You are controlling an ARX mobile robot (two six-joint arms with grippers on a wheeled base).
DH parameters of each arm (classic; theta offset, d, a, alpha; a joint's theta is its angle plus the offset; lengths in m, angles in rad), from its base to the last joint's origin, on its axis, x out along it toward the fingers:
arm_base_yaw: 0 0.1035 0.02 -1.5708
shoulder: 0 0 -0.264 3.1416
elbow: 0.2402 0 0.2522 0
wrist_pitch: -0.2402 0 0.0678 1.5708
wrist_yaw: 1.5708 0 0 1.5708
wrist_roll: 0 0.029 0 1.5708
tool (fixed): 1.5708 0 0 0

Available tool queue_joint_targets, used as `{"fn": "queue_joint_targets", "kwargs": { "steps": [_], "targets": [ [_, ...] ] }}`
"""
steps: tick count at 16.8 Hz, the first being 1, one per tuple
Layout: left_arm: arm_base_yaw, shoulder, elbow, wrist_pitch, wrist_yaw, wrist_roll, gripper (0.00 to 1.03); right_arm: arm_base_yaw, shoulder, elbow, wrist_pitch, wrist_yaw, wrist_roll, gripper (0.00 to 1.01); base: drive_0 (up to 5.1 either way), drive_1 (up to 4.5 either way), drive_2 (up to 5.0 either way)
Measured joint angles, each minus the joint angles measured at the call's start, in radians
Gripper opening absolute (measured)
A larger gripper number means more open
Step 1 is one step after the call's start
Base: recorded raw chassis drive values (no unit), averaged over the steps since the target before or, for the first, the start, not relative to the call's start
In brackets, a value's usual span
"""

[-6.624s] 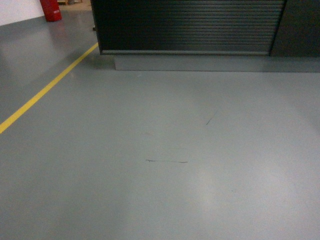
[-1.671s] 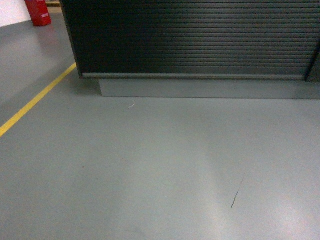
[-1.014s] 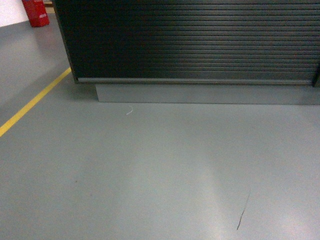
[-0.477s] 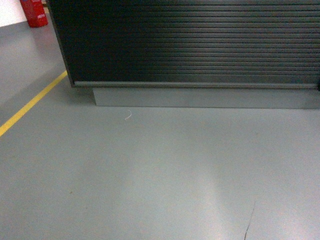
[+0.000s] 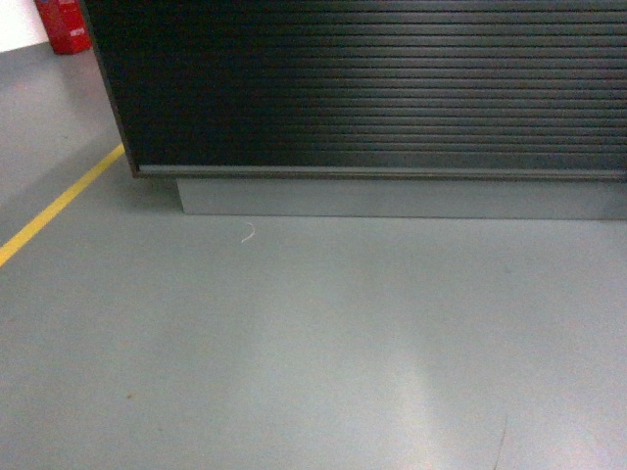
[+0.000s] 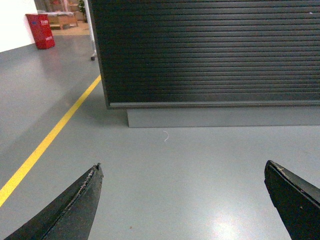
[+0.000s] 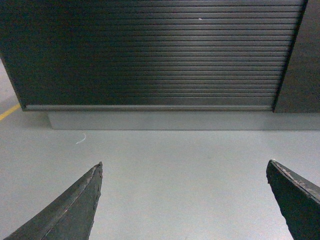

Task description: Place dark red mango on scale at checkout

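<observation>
The checkout (image 5: 372, 88) fills the top of the head view: a dark counter with a horizontally ribbed front and a grey base plinth (image 5: 392, 198). It also shows in the left wrist view as the checkout (image 6: 210, 50) and in the right wrist view as the checkout (image 7: 150, 55). Its top is out of view, so the scale is not seen. The dark red mango is not in view. My left gripper (image 6: 183, 167) is open over bare floor with nothing between its fingers. My right gripper (image 7: 185, 165) is open too, holding nothing.
A yellow floor line (image 5: 59, 204) runs along the left toward the counter's corner. A red bin (image 5: 61, 24) stands far left behind it. A small white scrap (image 5: 248, 233) lies on the grey floor near the plinth. A darker panel (image 7: 300, 60) adjoins the counter's right end.
The counter has grown larger and lower in the head view as the base rolls closer. The dark floor scratch has slid down to the bottom edge.
</observation>
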Motion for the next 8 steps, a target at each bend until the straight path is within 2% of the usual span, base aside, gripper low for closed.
{"fn": "queue_joint_targets", "kwargs": {
  "steps": [8],
  "targets": [
    [0.000,0.000,0.000,0.000,0.000,0.000,0.98,0.000,0.000,0.000,0.000,0.000,0.000,0.98,0.0,1.77,-1.9]
  ]
}}
